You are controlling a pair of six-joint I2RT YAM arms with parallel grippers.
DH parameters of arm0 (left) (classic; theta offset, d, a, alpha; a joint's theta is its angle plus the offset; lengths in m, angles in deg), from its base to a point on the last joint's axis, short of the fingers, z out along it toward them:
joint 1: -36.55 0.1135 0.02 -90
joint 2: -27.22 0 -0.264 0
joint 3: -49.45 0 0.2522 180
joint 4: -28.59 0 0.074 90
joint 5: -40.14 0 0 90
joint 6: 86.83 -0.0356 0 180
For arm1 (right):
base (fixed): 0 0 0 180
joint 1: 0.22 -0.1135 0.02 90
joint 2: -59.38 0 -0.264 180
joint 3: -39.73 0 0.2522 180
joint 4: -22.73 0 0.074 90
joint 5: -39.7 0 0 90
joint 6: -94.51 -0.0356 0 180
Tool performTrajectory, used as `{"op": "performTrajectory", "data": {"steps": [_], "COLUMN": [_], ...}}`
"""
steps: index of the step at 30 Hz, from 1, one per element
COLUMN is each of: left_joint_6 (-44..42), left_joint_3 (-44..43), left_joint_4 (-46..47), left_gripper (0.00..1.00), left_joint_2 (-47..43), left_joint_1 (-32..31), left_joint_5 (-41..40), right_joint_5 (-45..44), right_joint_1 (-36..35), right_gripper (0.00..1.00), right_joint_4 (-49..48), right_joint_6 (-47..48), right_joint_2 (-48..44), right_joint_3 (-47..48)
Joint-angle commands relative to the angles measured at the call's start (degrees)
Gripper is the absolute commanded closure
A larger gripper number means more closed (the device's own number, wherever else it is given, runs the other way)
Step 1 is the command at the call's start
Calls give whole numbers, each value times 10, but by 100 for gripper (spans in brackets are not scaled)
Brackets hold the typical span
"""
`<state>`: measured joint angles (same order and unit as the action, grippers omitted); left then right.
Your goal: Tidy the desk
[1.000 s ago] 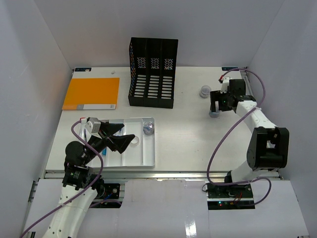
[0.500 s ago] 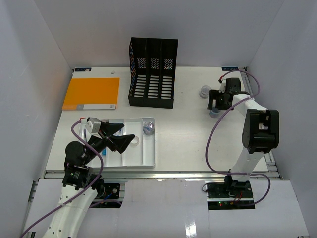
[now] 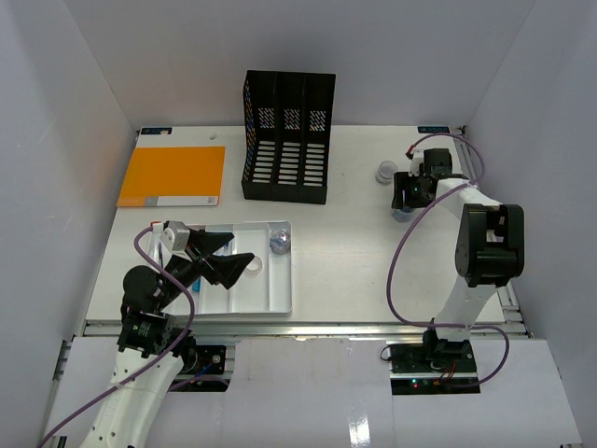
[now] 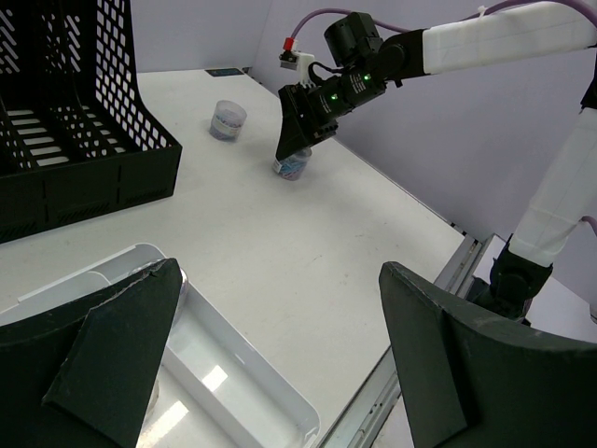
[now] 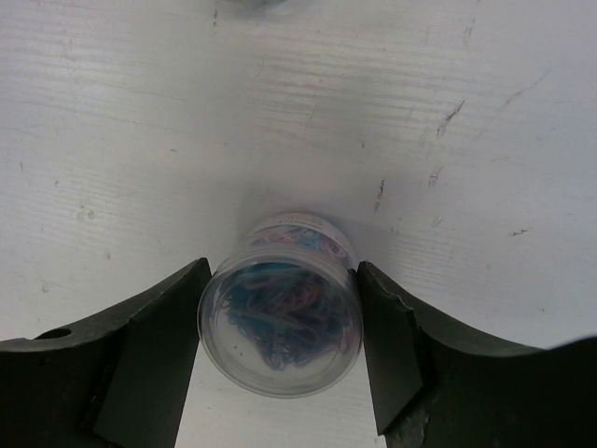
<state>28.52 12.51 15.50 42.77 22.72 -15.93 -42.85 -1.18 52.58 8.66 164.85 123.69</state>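
**Bright, even light, soft shadows**

Diffuse overhead light fills all 3 views; the desk (image 3: 354,252) right of the file rack (image 3: 287,136) reads clean white, without glare; shadows there are faint; in the right wrist view the clear jar (image 5: 280,322) looks slightly soft, ringed by pale shadow.

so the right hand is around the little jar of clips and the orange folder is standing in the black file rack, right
Not quite. The orange folder isn't in the black file rack. It lies flat on the desk to the left of the rack, as the top external view shows. The rest holds: the right hand is around the jar of clips.
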Motion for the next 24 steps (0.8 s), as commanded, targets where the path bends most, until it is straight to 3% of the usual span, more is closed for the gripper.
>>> {"op": "performTrajectory", "data": {"steps": [1,4,11,18,24], "left_joint_6": [-5,-7,-9,-11,-14], "left_joint_3": [-4,-4,-6,-7,-9], "left_joint_4": [6,1,-3,-21,-31], "left_gripper": [2,2,2,2,2], "left_joint_2": [0,-7,-18,-27,-35], "left_joint_1": [2,1,1,1,1], "left_joint_5": [4,-4,-15,-26,-36], "right_joint_5": [53,156,338,376,347], "right_joint_1": [-26,-77,-247,-402,-460], "right_gripper": [80,87,87,88,87], "right_joint_4": [-8,37,148,225,245], "right_joint_6": [65,126,276,288,280], "right_joint_2": [-56,-94,-112,5,70], "right_joint_3": [-8,-7,44,187,240]}}
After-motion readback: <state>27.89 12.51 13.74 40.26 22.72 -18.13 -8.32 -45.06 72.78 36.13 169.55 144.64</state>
